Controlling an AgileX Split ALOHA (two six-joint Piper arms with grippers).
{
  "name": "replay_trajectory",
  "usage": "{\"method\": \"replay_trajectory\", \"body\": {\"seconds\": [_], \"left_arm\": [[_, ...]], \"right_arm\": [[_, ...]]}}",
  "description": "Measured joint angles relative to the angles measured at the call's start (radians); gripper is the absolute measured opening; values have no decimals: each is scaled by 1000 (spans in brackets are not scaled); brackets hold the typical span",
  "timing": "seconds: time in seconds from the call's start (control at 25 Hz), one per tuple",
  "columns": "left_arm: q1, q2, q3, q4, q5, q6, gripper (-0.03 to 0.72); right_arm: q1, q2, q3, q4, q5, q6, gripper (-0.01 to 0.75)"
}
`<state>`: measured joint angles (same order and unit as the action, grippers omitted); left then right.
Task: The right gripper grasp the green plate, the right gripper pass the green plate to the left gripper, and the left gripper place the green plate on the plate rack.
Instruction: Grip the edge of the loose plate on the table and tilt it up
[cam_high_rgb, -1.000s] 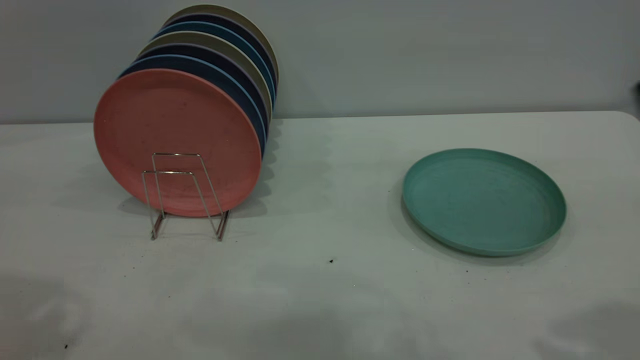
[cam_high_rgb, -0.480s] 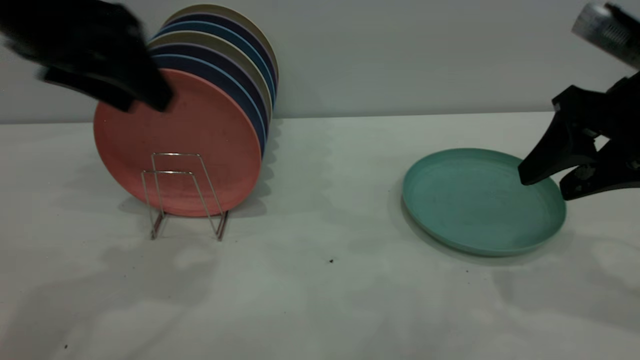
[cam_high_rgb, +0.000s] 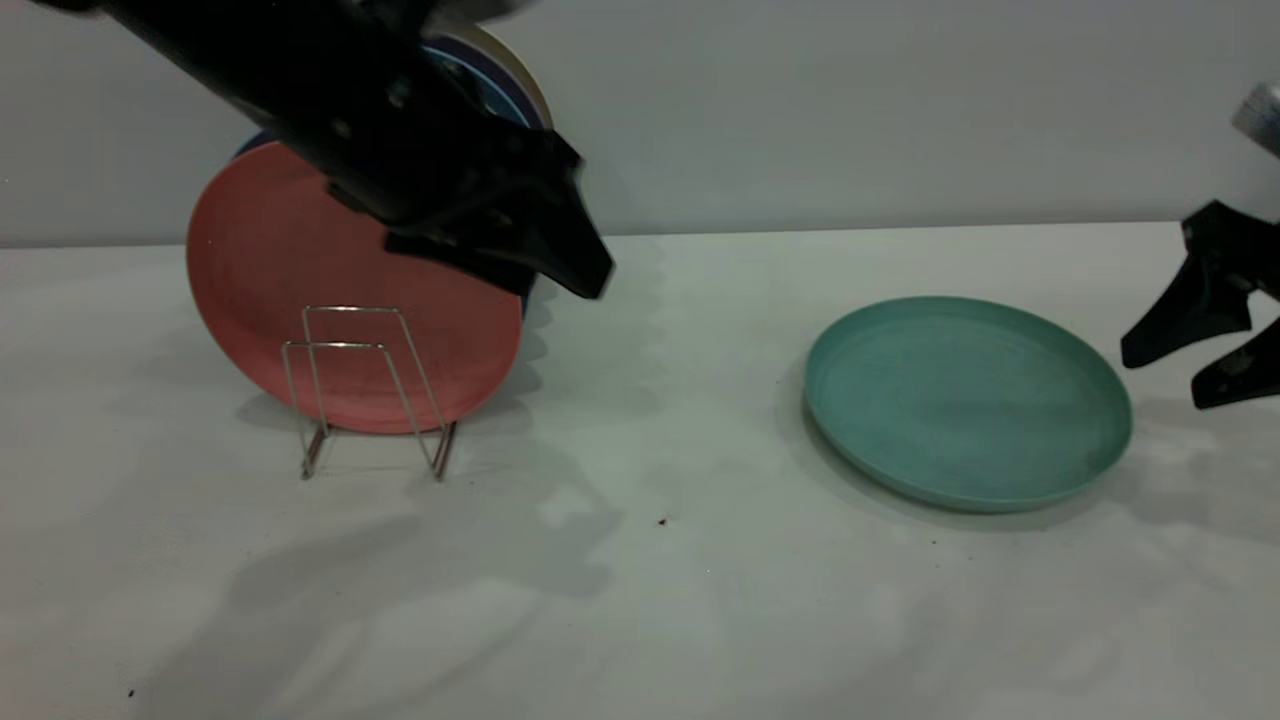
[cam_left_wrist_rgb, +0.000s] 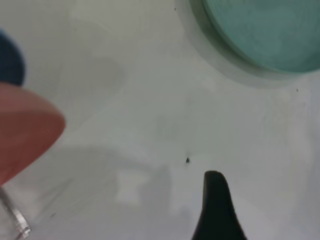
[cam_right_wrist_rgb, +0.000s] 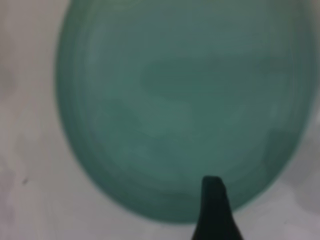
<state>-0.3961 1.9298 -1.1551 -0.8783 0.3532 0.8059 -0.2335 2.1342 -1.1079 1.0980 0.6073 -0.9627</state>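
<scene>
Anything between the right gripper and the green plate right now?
Nothing visible. The right gripper, jaws open, hangs just beyond the green plate's right rim, with only bare table between them. The left gripper is far off, in front of the plates in the rack.

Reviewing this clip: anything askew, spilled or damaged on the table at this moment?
Nothing stands out. The green plate lies flat on the table; the other plates stand upright in the plate rack. A few dark specks dot the tabletop. The right pincer is open beside the plate.
</scene>
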Motion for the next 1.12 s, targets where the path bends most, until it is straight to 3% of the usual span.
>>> {"method": "replay_trajectory", "body": {"seconds": [0.36, 0.72, 0.92, 1.12], "left_arm": [[-19, 25, 0, -56, -23, 11, 539], [-19, 25, 0, -61, -23, 12, 539], [-19, 25, 0, -75, -24, 12, 539], [-19, 32, 0, -141, -37, 12, 539]], "right_arm": [[-12, 190, -166, 1, 21, -32, 502], [-12, 275, -223, 47, 70, -59, 414], [-12, 293, -224, 99, 80, -103, 291], [-1, 302, -224, 121, 81, -180, 59]]}}
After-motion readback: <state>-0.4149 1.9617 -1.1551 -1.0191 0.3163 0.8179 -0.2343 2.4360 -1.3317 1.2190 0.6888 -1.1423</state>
